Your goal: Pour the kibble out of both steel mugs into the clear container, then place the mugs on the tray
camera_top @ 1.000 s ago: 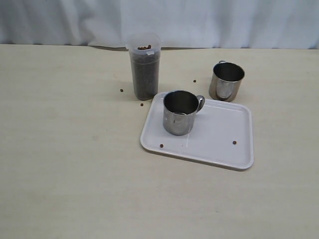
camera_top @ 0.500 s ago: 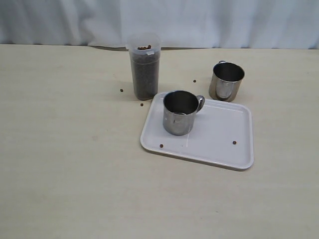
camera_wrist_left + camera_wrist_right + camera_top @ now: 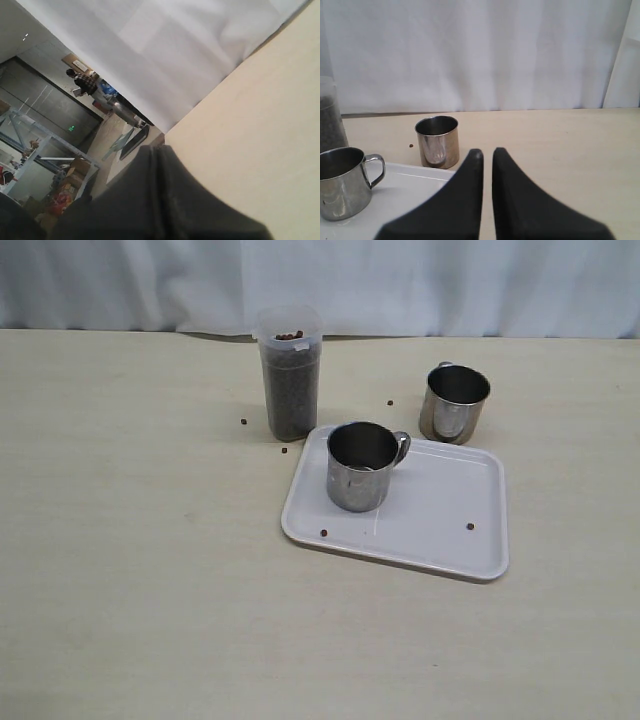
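Observation:
The clear container (image 3: 290, 375) stands at the back of the table, filled about three quarters with kibble (image 3: 291, 400). One steel mug (image 3: 360, 467) stands upright on the left part of the white tray (image 3: 440, 525), its handle to the right, with no kibble showing inside. The other steel mug (image 3: 455, 403) stands on the table just behind the tray's far right corner. Neither gripper appears in the exterior view. My right gripper (image 3: 487, 152) is shut and holds nothing, low over the table facing that second mug (image 3: 437, 141). My left gripper (image 3: 156, 148) is shut, away from everything.
Loose pellets lie on the table near the container (image 3: 243, 422) and behind the tray (image 3: 390, 403). Two more pellets rest on the tray, one at its front left (image 3: 324, 533) and one at the right (image 3: 470, 526). A white curtain hangs behind the table.

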